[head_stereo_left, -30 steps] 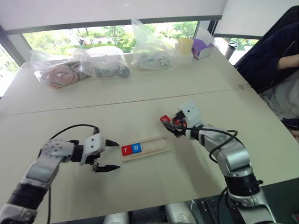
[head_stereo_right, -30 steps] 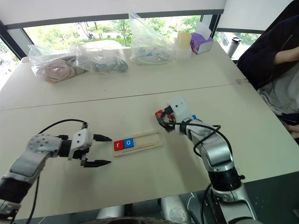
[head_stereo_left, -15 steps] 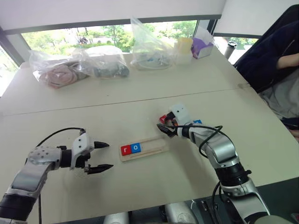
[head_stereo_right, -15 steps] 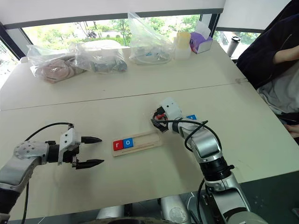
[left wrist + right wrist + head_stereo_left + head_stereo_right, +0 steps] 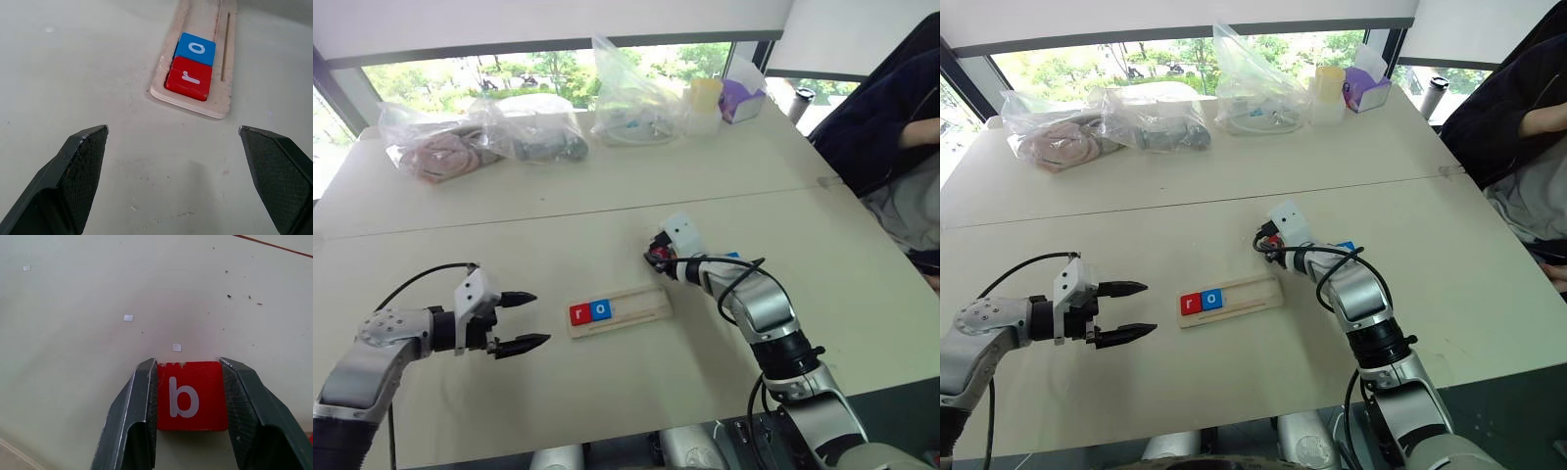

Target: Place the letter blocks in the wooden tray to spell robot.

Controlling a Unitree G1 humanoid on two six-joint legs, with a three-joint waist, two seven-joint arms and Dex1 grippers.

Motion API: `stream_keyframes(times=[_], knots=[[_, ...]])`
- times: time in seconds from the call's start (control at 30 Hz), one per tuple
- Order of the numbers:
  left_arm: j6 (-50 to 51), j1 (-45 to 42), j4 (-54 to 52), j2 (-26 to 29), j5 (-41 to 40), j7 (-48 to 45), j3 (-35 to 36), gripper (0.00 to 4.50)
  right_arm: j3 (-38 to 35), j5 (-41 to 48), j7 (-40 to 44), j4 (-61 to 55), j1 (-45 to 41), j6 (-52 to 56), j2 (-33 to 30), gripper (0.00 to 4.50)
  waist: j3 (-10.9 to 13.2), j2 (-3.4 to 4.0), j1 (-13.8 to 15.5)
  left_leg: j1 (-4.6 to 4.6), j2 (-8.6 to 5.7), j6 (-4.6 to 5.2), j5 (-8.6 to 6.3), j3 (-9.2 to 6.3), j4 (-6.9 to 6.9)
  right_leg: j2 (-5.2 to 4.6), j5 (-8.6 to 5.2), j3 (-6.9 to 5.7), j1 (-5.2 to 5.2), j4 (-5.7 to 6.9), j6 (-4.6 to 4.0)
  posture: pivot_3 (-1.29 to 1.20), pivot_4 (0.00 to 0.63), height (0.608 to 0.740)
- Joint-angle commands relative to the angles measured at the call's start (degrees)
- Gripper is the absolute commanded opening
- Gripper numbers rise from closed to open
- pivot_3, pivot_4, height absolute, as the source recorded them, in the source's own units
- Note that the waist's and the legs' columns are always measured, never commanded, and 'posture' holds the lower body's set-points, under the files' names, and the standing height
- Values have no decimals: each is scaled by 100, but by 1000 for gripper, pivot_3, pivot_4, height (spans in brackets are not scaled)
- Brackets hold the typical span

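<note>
The wooden tray [image 5: 636, 305] lies mid-table with a red "r" block [image 5: 578, 313] and a blue "o" block [image 5: 600, 309] at its left end. They also appear in the left wrist view as red "r" [image 5: 189, 78], blue "o" [image 5: 195, 48] and tray [image 5: 215, 105]. My right gripper [image 5: 656, 258] is down at the table beyond the tray's right end. It is shut on a red "b" block [image 5: 191, 395] that rests on the tabletop. A blue block [image 5: 1347, 246] peeks out beside my right forearm. My left gripper [image 5: 541, 318] hovers open and empty left of the tray.
Several clear plastic bags [image 5: 533, 132] line the far side of the table, with a yellow cup [image 5: 703, 98] and a purple box [image 5: 742, 98]. A seated person [image 5: 891, 127] is at the right edge. A seam [image 5: 509, 223] crosses the tabletop.
My right gripper sank onto the red "b" block and shut on it. My left gripper rolled a little and stayed open.
</note>
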Motion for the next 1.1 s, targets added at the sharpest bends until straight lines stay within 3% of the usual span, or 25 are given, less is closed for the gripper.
stream_keyframes(times=[0.03, 0.3, 0.5, 0.6, 0.77, 1.07, 1.1], knots=[[-16, -124, -108, -50, -48, 78, 69, 4500, 32, -45, 0, -220, 81, 171, -45, 1220, 0, 0, 3, -1, 0, 0, 0, -1, 0, 0, 0, 0, 0, 0, 0, 0, 150, 740], [126, -347, -131, -151, -34, 131, -95, 4500, -501, 217, -16, -1524, 32, 1026, -325, 1220, 8, 4, 4, -11, -4, 0, 0, 0, 0, -2, 0, 1, -9, -1, 1, 0, 150, 740], [230, -393, -206, -155, -79, 64, -168, 4500, -1265, 705, 46, -3332, 866, 2555, -760, 1220, 7, 3, 122, -49, -6, 0, 0, -8, 1, -2, 4, -3, -40, -2, 16, 0, 150, 740], [250, -450, -220, -110, -139, -42, -168, 4500, -1599, 796, -81, -3906, 1329, 3160, -676, 1220, 7, 3, 143, -79, -16, -1, 1, -9, 7, 1, 5, -3, -71, 4, 15, 0, 150, 740], [282, -571, -280, -71, -217, -182, -126, 4500, -1833, 669, -534, -4045, 1912, 3354, -250, 1220, 7, 3, 136, -81, -23, -2, 1, -5, 20, 0, 0, 0, -69, 4, 2, 0, 150, 740], [381, -770, -307, -80, -199, -146, -141, 4500, -1884, 665, -952, -3758, 1981, 3262, 309, 1220, 5, 0, 131, -81, -35, -5, 3, -3, 25, -8, 3, 2, -65, 2, 3, 0, 150, 740], [397, -779, -318, -85, -199, -136, -141, 4500, -1859, 706, -898, -3769, 1954, 3198, 257, 1720, 5, 0, 132, -81, -35, -5, 3, -3, 25, -8, 3, 2, -65, 2, 3, 0, 150, 740]])
